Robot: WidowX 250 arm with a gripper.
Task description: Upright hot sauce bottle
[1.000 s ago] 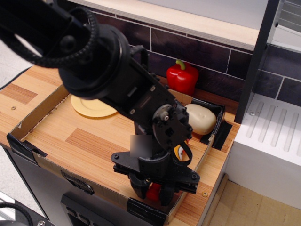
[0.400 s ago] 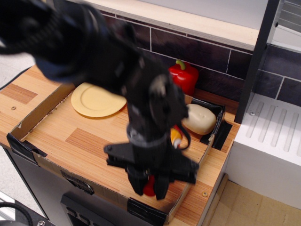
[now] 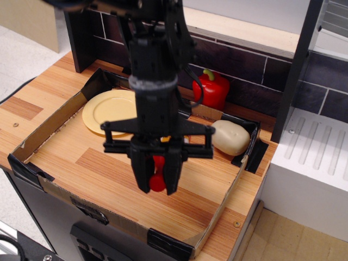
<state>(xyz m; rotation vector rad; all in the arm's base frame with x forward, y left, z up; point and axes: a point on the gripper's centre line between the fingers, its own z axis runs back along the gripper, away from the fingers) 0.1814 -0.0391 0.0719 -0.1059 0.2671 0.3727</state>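
Red plastic shows between the black fingers of the gripper (image 3: 157, 182), clamped on the hot sauce bottle (image 3: 157, 175), cap toward the camera, at centre frame. A second ago the bottle sat low at the tray's near right corner; now it's lifted and carried left, so turning it upright remains. Yellow plate (image 3: 109, 111), red pepper (image 3: 211, 88) and pale potato (image 3: 230, 136) sit behind; cardboard tray wall (image 3: 49, 129) borders
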